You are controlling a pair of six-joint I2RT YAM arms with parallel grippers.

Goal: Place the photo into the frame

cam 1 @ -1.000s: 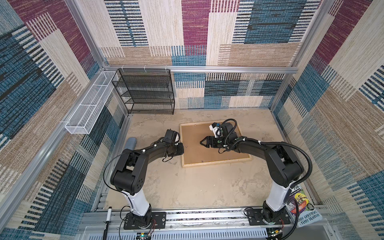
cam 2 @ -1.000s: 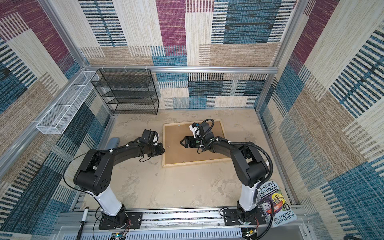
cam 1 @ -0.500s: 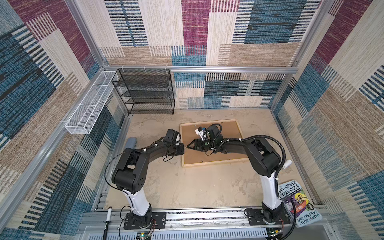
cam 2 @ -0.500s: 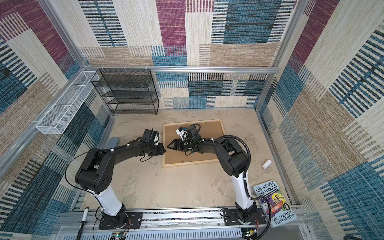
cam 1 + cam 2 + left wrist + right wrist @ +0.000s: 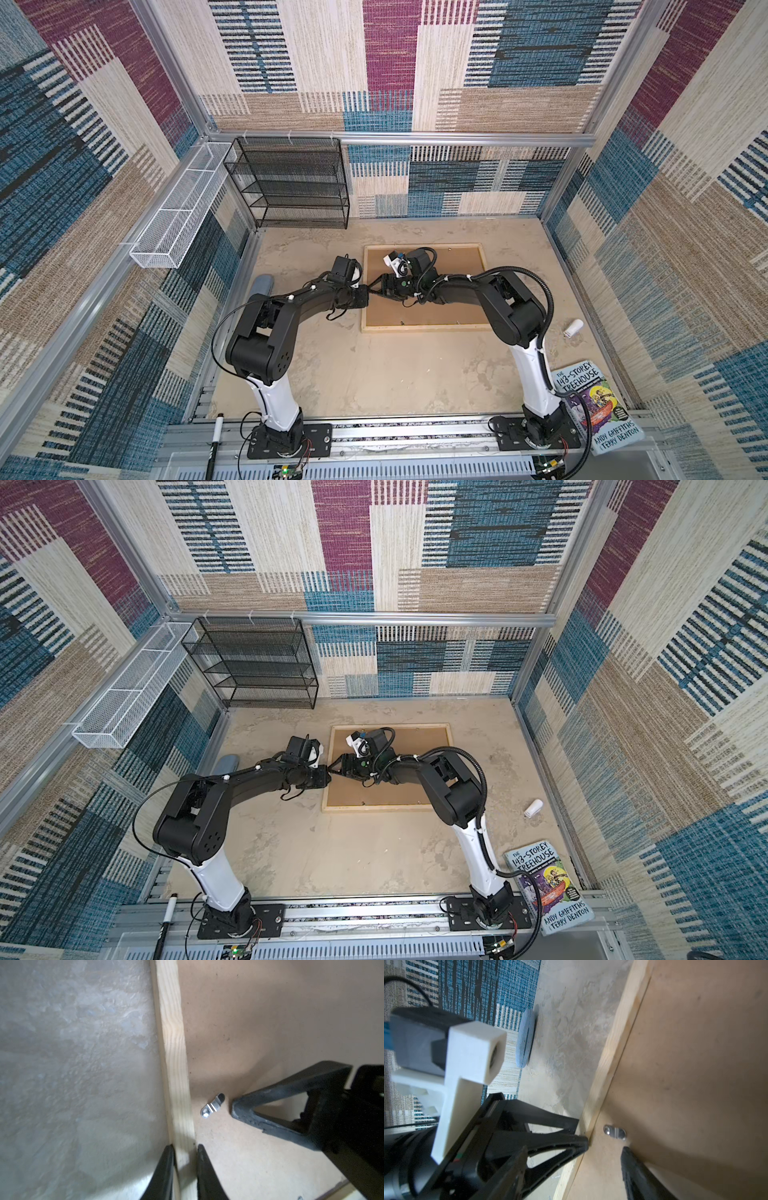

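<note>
The frame [image 5: 424, 328] [image 5: 374, 808] of pale wood lies flat on the table, with a plain brown backing board [image 5: 457, 266] filling it. The photo is hidden. My left gripper [image 5: 365, 296] [image 5: 185, 1147] is shut on the frame's left strip [image 5: 173, 1043], one finger outside it and one on the board side. My right gripper [image 5: 375, 288] [image 5: 574, 1148] reaches across the board to that same edge and stands open, holding nothing. One of its fingertips [image 5: 234, 1105] sits just beside a small metal tab [image 5: 213, 1106] [image 5: 614, 1132] on the board.
A black wire shelf [image 5: 291, 183] stands at the back left, and a white wire basket [image 5: 178, 208] hangs on the left wall. A blue-grey pad [image 5: 262, 284] lies at the left wall's foot. At the right lie a small white cylinder [image 5: 573, 328] and a book [image 5: 598, 415].
My right gripper has swept left across the backing board to the frame's left edge, ending close to my left gripper. The left gripper has stayed on the left strip.
</note>
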